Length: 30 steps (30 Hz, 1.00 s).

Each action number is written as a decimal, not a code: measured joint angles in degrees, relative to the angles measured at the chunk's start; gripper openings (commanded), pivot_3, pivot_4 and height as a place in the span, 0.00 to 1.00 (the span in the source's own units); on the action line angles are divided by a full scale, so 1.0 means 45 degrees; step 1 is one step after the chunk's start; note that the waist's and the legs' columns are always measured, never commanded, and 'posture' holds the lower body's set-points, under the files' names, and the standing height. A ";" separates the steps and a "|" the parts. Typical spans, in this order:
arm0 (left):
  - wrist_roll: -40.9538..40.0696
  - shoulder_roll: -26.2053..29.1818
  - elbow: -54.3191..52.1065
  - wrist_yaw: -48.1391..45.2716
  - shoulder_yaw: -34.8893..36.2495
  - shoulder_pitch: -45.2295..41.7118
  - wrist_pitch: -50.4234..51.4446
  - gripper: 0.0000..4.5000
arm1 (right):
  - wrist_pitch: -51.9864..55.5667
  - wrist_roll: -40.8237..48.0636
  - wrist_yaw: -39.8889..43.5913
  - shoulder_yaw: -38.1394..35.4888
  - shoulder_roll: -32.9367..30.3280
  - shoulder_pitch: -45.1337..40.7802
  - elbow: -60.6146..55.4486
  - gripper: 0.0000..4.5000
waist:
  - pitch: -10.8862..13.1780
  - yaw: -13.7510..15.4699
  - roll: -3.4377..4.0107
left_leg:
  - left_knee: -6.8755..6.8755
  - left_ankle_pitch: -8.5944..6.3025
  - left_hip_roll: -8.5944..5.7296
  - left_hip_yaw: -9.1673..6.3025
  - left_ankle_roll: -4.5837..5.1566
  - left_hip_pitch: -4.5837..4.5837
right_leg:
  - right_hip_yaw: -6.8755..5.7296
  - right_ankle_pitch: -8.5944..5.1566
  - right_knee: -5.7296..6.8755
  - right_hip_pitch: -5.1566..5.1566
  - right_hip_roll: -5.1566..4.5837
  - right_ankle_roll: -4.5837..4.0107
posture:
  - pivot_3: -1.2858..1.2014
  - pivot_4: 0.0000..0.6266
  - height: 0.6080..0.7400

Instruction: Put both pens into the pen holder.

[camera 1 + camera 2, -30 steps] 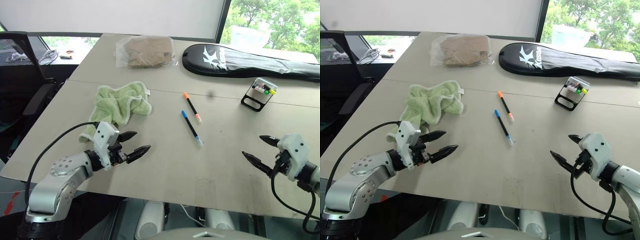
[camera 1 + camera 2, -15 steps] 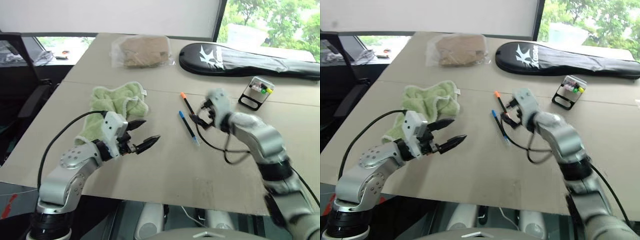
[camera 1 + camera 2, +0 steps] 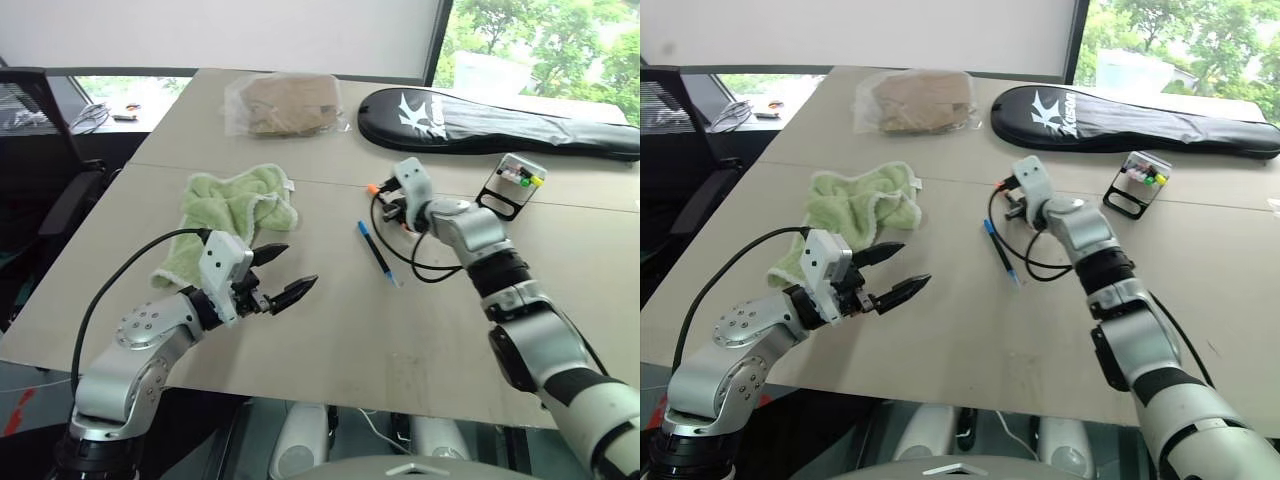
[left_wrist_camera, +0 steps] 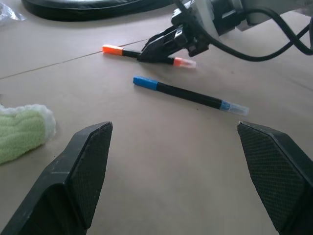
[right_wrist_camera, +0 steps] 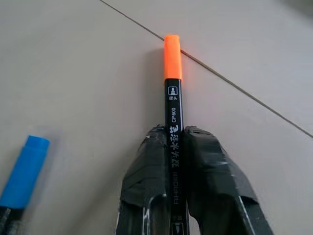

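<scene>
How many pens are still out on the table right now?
2. The orange-capped pen lies on the table, pinched between the right gripper's fingers; the blue-capped pen lies free beside it.

Orange-capped pen (image 5: 172, 112) flat on table, blue-capped pen (image 4: 188, 95) beside, holder (image 3: 515, 182) apparently upright

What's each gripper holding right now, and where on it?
The right gripper is shut on the orange pen, pinching the black barrel near its middle, with the pen lying on the table. The left gripper is open and holds nothing.
</scene>
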 measured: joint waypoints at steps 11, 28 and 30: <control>0.0320 0.0092 0.0531 -0.0526 -0.0617 -0.0512 -0.0374 0.94 | 0.4520 0.2065 0.3382 -0.1113 -0.7089 0.6752 -1.0170 0.48 | -0.0010 0.0186 0.0005 | 0.0005 -0.0046 0.0018 0.0048 0.0022 0.0009 | 0.0012 -0.0062 -0.0047 0.0006 -0.0005 0.0100 | 0.52 0.24 1.00; 0.0579 0.0037 0.1220 -0.1116 -0.1219 -0.1106 -0.0716 0.94 | 0.8271 0.1337 0.2557 0.1799 -0.5851 0.2219 -0.7999 0.81 | -0.0106 -0.0565 -0.0155 | 0.0042 -0.0075 0.0076 0.0047 -0.0029 0.0054 | -0.0010 0.0005 -0.0035 -0.0010 -0.0039 0.0002 | 0.52 0.24 1.00; 0.0579 -0.0027 0.1175 -0.1102 -0.1269 -0.1055 -0.0716 0.94 | 0.8886 0.1331 0.2470 0.1991 -0.5155 0.1397 -0.7115 0.66 | -0.0106 -0.0612 -0.0155 | 0.0041 -0.0077 0.0080 0.0039 -0.0032 0.0060 | -0.0040 0.0018 -0.0034 -0.0013 -0.0039 -0.0015 | 0.52 0.24 1.00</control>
